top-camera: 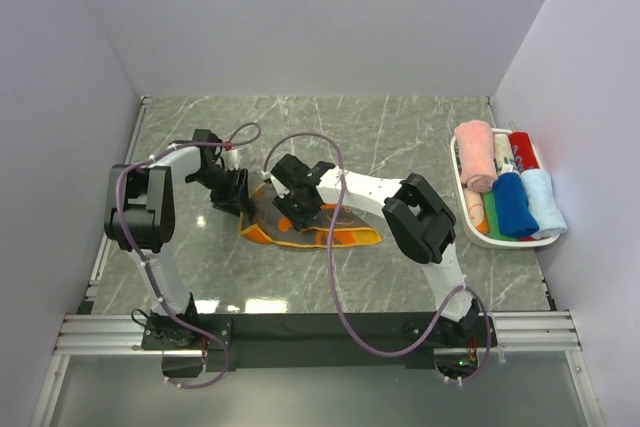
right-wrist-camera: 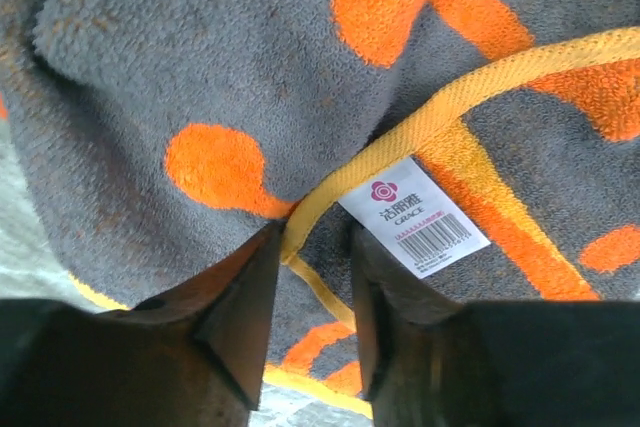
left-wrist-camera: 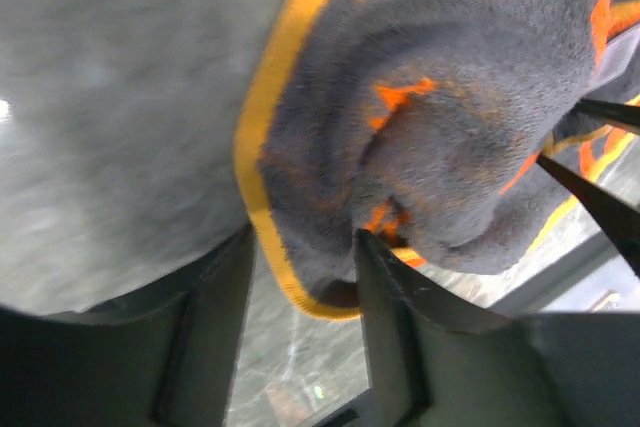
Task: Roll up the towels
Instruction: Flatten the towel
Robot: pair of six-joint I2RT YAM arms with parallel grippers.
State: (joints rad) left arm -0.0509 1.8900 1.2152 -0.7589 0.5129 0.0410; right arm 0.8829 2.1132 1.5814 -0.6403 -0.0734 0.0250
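Observation:
The grey-and-orange towel [top-camera: 325, 227] lies rumpled on the marble table [top-camera: 400, 137], its left end raised. My left gripper [top-camera: 237, 194] is at that left end. In the left wrist view my left gripper [left-wrist-camera: 303, 239] is closing on a bunched fold of the towel [left-wrist-camera: 450, 97], its yellow hem between the fingers. My right gripper [top-camera: 297, 205] is over the towel's middle. In the right wrist view my right gripper [right-wrist-camera: 315, 232] is closing on the yellow hem next to the white label [right-wrist-camera: 412, 215].
A white oval basket [top-camera: 462, 209] at the right edge holds rolled towels: pink [top-camera: 478, 155], red [top-camera: 522, 145], blue [top-camera: 513, 205], pale blue [top-camera: 545, 202] and green [top-camera: 490, 213]. Grey walls close in the table on three sides.

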